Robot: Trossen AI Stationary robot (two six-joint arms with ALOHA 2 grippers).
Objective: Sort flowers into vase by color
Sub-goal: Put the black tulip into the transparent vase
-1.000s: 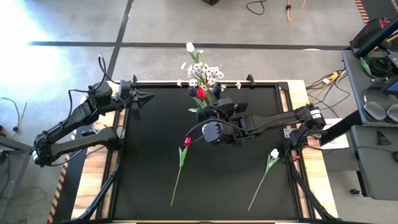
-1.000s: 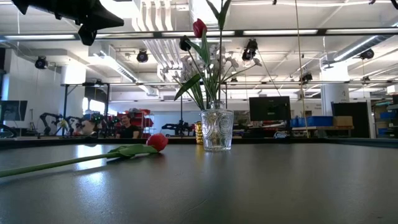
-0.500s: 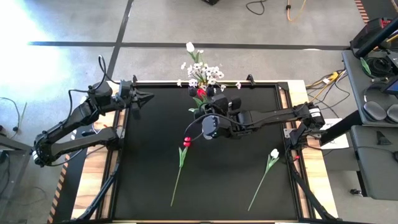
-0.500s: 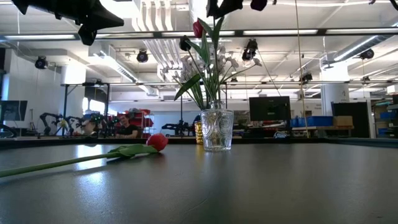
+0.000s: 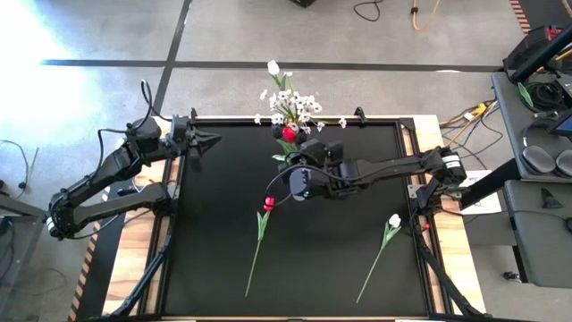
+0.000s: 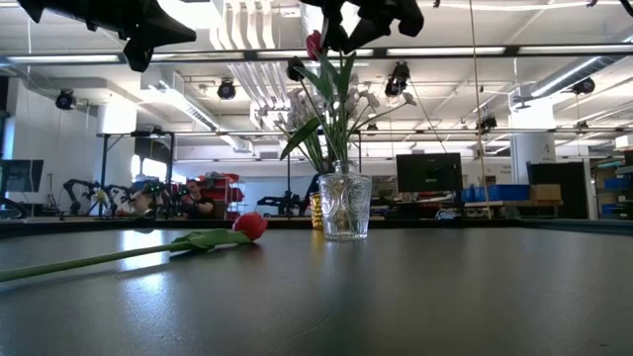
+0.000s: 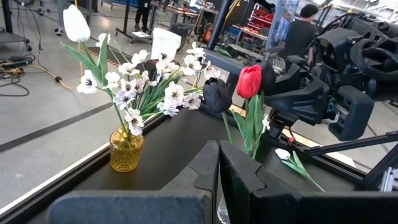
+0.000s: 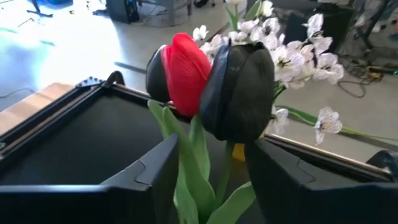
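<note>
A clear glass vase [image 6: 344,206] stands at the table's far middle with a red tulip [image 8: 185,71] and dark tulips [image 8: 239,90] in it. Behind it, at the table's far edge, an amber vase [image 7: 126,149] holds a white tulip [image 7: 76,23] and sprays of white blossoms [image 7: 146,81]. My right gripper [image 8: 205,180] is open and high over the glass vase [image 5: 299,146]. The tulip stems stand between its fingers, and I see no touch. A red tulip [image 5: 268,204] and a white tulip [image 5: 394,220] lie flat on the table. My left gripper [image 5: 210,140] waits shut at the far left.
The lying tulips' long stems [image 5: 254,259] [image 5: 371,268] reach toward the near edge. A raised frame [image 5: 402,121] borders the black table top. People and equipment show in the room beyond. Bare table lies between the two lying flowers.
My right gripper has sunk toward the tulips in the glass vase and turned at the wrist. In the low view it has come into sight from above, around the flower heads. The vases and the lying tulips have kept still.
</note>
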